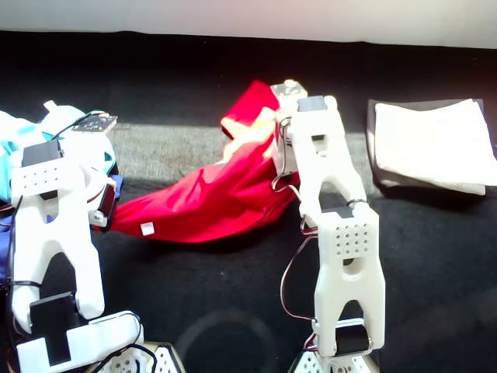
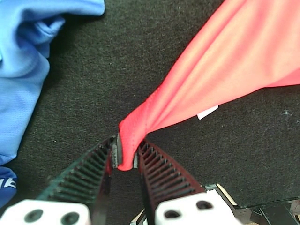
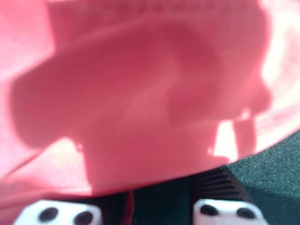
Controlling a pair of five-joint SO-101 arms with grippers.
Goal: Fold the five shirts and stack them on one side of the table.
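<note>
A red shirt [image 1: 210,194] lies between the two arms on the black table [image 1: 194,78]. My left gripper [image 1: 105,214] is shut on its lower corner near the table's left side. In the left wrist view that gripper [image 2: 125,154] pinches a bunched red hem, and the red shirt [image 2: 225,70] fans out from it. My right gripper [image 1: 281,159] is closing on the shirt's far end at the middle. In the right wrist view the red shirt [image 3: 140,93] drapes over the fingers [image 3: 219,183], hiding their tips.
A folded white shirt [image 1: 435,144] lies on a folded dark shirt [image 1: 377,167] at the back right. A heap of light blue shirts [image 1: 15,132] sits at the left edge, and the blue shirt [image 2: 23,70] lies close beside the left gripper.
</note>
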